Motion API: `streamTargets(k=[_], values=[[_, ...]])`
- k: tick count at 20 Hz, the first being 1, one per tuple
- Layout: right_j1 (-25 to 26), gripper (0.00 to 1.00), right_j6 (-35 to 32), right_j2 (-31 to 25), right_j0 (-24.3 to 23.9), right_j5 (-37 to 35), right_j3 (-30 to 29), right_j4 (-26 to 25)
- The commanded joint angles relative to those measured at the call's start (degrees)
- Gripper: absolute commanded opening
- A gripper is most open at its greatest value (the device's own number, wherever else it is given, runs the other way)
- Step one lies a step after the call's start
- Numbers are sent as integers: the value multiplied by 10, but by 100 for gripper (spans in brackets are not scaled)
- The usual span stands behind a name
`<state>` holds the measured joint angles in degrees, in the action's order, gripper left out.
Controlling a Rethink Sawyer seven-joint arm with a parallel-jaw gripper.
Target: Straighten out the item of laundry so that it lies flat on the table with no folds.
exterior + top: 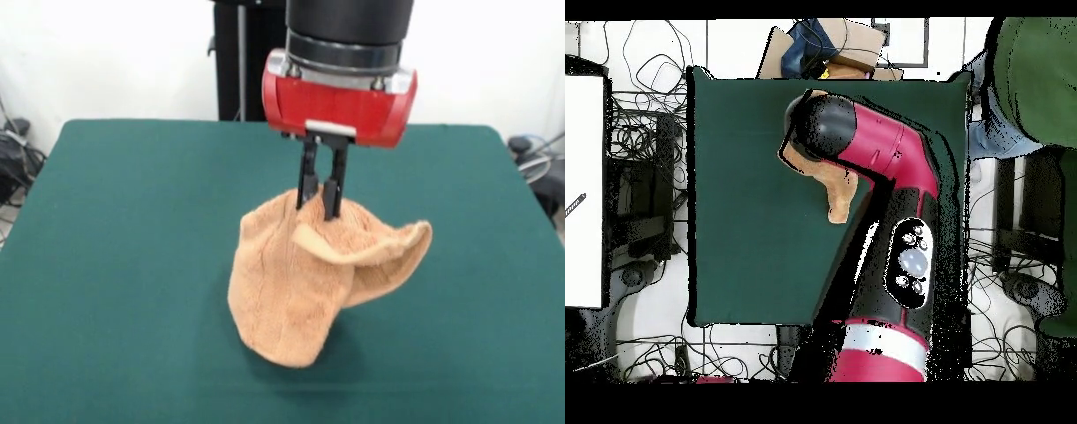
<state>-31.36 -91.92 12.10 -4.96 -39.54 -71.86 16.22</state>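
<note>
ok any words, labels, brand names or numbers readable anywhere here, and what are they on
None can be read.
The towel, the table and the red end effector housing carry no visible print.
The arm shows only round buttons in the overhead view, with no legible marks.

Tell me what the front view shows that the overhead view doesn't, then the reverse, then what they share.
Only the front view shows the black gripper pinching the top of the light orange-tan terry-cloth towel, which hangs bunched and folded, its lower end at the dark green felt table.

Only the overhead view shows the whole table outline, the red and black arm covering most of the towel, cables on the floor, and a person's green sleeve at the edge.

Both show the towel crumpled, not flat.
</note>
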Motion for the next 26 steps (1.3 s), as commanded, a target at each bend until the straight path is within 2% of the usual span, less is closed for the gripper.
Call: streamTargets(k=[1,13,14,26], values=[[44,0,-190,8,3,-46,74,23],[3,0,-148,-11,-10,19,-32,24],[1,100,-145,-12,-11,20,-37,23],[-12,100,-161,-2,1,49,-69,14]])
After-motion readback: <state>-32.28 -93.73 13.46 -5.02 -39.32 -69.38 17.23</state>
